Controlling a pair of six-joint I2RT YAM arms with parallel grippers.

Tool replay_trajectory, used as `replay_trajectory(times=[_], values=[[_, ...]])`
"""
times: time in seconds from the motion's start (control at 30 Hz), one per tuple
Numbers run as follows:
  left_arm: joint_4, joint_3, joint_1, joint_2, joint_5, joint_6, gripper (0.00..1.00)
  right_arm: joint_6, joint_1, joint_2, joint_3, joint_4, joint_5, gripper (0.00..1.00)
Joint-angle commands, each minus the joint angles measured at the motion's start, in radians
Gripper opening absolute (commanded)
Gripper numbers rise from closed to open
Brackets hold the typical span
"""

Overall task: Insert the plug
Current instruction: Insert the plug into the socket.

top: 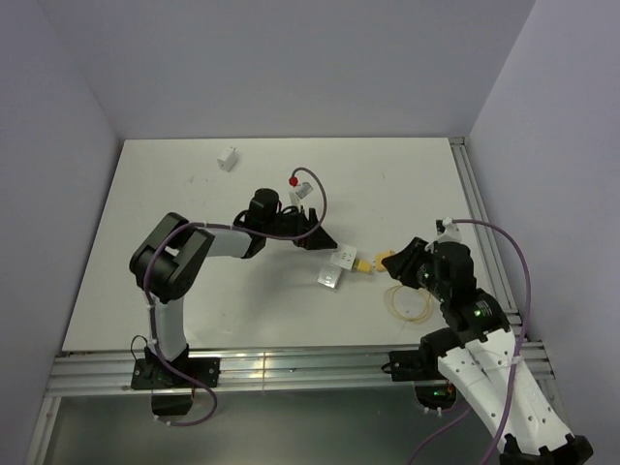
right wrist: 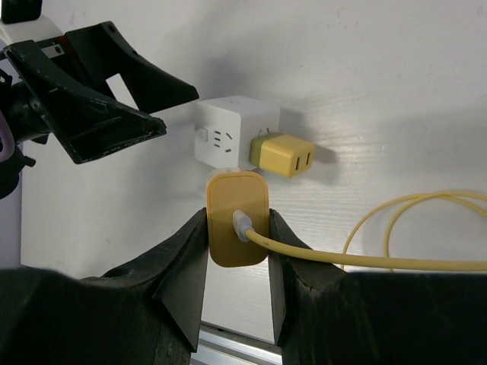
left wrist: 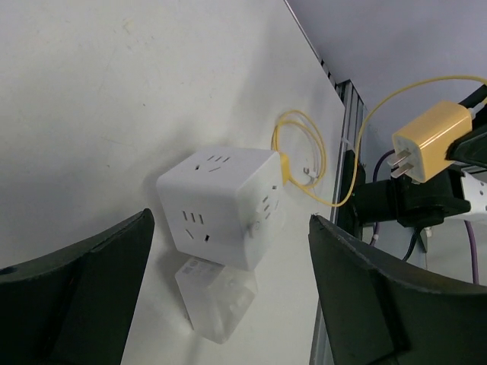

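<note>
A white cube socket [top: 342, 260] stands on the table against a clear plastic block [top: 330, 280]. One yellow plug [right wrist: 283, 154] sits in the cube's side. My right gripper [right wrist: 238, 220] is shut on a second yellow plug [right wrist: 238, 228], whose yellow cable [right wrist: 396, 262] trails to the right. It hangs just short of the cube [right wrist: 232, 141]. In the left wrist view that held plug [left wrist: 430, 141] shows its prongs pointing toward the cube [left wrist: 221, 205]. My left gripper [left wrist: 230, 222] is open, its fingers standing wide of the cube and touching nothing.
The yellow cable lies coiled [top: 409, 302] on the table near the right arm. A small white adapter [top: 229, 158] rests at the back left, and a red-tipped purple cable is fixed to the left arm's wrist. An aluminium rail [top: 475, 213] lines the right edge.
</note>
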Motion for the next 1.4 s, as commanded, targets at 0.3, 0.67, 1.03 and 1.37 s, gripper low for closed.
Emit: replay_trajectory(times=[0.3,0.67,1.03,1.37], values=[[0.121,0.13,0.011,0.17,0.194,-0.026,0.86,-0.004,-0.002,0.041,-0.005,0.104,-0.024,0.0],[0.198,0.154,0.011,0.235,0.234,-0.113,0.79,-0.004,0.0,0.069,-0.019,0.147,-0.038,0.0],[0.258,0.157,0.007,0.262,0.239,-0.176,0.57,0.001,0.003,0.078,-0.034,0.171,-0.047,0.0],[0.546,0.055,0.008,0.256,0.187,-0.406,0.0,0.007,0.029,0.141,-0.046,0.223,-0.03,0.0]])
